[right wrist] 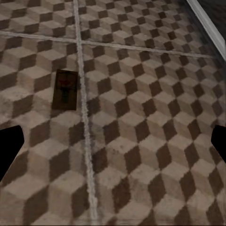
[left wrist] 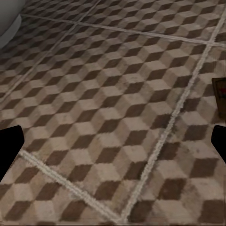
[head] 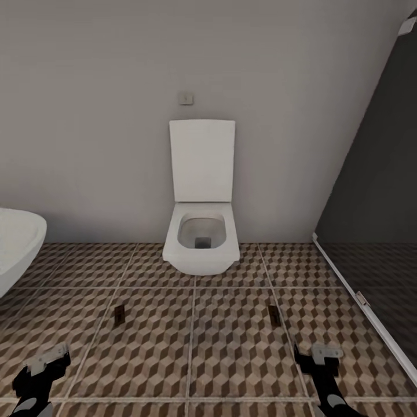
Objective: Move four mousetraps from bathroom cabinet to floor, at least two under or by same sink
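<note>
Two mousetraps lie flat on the bathroom floor (head: pixel 231 347) in front of the toilet, one at the left (head: pixel 119 314) and one at the right (head: pixel 273 313). My left gripper (head: pixel 46 362) hangs low over the tiles, nearer me than the left trap, open and empty. In the left wrist view that mousetrap (left wrist: pixel 220 96) pokes in at the frame's edge, beyond the spread fingers (left wrist: pixel 9 150). My right gripper (head: pixel 318 354) is open and empty too, just short of the right trap. The right wrist view has this mousetrap (right wrist: pixel 65 88) beside a grout line. The cabinet and the sink are out of view.
A white wall-hung toilet (head: pixel 201 231) with its lid up stands against the grey back wall. A rounded white tub rim (head: pixel 17 243) juts in at the left. A dark glass panel with a white base rail (head: pixel 376 231) closes off the right side.
</note>
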`<state>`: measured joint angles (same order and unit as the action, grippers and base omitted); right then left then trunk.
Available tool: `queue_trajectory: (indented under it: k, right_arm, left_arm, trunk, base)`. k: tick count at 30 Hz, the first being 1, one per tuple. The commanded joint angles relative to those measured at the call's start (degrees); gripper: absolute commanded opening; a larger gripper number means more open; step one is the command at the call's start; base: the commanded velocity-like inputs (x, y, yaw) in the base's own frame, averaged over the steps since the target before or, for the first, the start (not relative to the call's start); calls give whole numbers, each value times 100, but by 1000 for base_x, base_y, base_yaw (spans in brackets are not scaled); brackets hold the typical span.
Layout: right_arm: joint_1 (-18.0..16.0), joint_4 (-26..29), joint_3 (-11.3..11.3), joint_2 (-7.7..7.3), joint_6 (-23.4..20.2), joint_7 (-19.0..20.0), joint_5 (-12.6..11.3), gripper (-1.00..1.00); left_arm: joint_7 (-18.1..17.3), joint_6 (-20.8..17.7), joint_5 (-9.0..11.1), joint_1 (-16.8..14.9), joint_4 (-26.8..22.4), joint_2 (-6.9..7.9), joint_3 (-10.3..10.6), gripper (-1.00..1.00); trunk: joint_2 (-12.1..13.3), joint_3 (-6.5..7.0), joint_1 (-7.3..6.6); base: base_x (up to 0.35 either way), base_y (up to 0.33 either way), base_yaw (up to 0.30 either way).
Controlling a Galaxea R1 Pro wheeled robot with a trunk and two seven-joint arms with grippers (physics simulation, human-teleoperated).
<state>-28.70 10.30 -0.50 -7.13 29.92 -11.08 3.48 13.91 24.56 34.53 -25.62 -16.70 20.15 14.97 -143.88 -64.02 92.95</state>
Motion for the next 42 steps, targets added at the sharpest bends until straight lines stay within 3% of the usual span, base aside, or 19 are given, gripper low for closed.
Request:
queue_trajectory:
  k: [1, 6, 19, 42]
  right_arm:
    - [-4, -100, -3, 1, 9, -29, 38, 100]
    - [-4, -525, 10, 1, 0, -26, 54, 100]
    - [9, -1085, 31, 9, -12, -26, 72, 100]
    - [45, -1397, 32, 7, -13, -37, 70, 100]
  left_arm:
    - [20, 13, 18, 0, 86, -36, 49, 100]
    - [-68, 28, 18, 3, 683, -187, 49, 100]
    - [-157, 14, 27, 12, 1495, -292, 49, 100]
    - [-401, 28, 18, 53, 2018, -363, 49, 100]
  trunk:
    - [0, 18, -4]
    - [6, 129, -17]
    - [24, 417, -50]
    - [55, 927, -109]
  base:
    - [0, 0, 0]
    - [0, 0, 0]
    - [0, 0, 0]
    - [0, 0, 0]
